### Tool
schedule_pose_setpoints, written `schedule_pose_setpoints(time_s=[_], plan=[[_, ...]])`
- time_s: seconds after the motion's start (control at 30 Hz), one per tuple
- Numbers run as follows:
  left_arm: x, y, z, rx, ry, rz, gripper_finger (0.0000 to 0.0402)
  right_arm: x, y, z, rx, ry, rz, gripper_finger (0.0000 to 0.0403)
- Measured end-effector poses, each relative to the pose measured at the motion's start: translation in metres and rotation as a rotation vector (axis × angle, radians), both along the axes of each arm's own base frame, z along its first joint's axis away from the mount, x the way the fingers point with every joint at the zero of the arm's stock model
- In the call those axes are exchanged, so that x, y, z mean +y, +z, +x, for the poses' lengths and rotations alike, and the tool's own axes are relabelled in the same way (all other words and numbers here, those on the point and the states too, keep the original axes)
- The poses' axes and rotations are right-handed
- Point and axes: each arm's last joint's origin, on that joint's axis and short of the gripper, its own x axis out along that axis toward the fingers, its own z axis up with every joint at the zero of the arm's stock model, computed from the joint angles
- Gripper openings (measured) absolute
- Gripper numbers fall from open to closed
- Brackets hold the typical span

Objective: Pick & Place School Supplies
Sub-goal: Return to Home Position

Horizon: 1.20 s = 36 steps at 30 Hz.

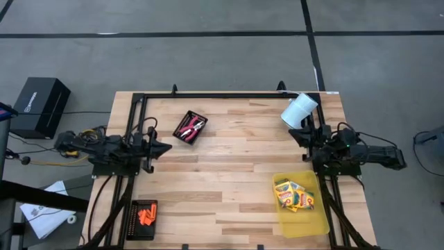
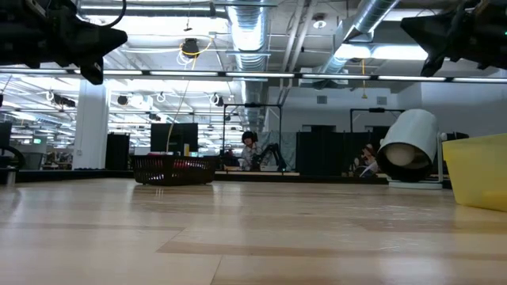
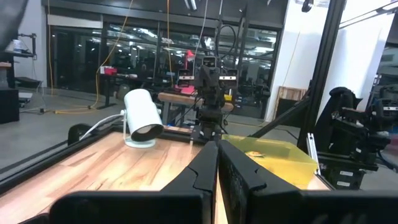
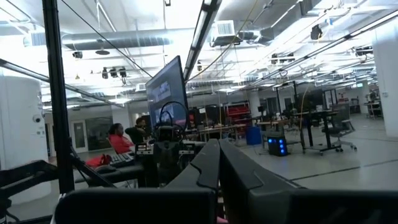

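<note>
Orange erasers (image 1: 146, 215) are seen in the black tray (image 1: 142, 231) at lower left, scissors (image 1: 191, 127) in a second tray (image 1: 201, 117) at upper centre, and crayon boxes (image 1: 295, 196) in the yellow bin (image 1: 305, 222) at lower right. The left gripper (image 1: 165, 147) and right gripper (image 1: 293, 132) are held at mid-left and mid-right, fingers pressed together.

Two black mesh trays (image 1: 198, 115) (image 1: 133, 226), one yellow bin (image 1: 306, 223), one white cylinder (image 1: 300, 110); heaped contents look like roughly four crayon boxes (image 1: 295, 196), two scissors (image 1: 190, 127), four orange erasers (image 1: 146, 215).
</note>
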Motion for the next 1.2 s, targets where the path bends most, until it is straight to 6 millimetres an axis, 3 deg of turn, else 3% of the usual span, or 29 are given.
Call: schedule_pose_setpoints(time_s=[1.2], plan=[[-0.0020, -0.0088, 0.0089, 0.107, 0.000, 0.024, 0.0008, 0.0000, -0.0002, 0.0001, 0.001, 0.000, 0.000, 0.0000]])
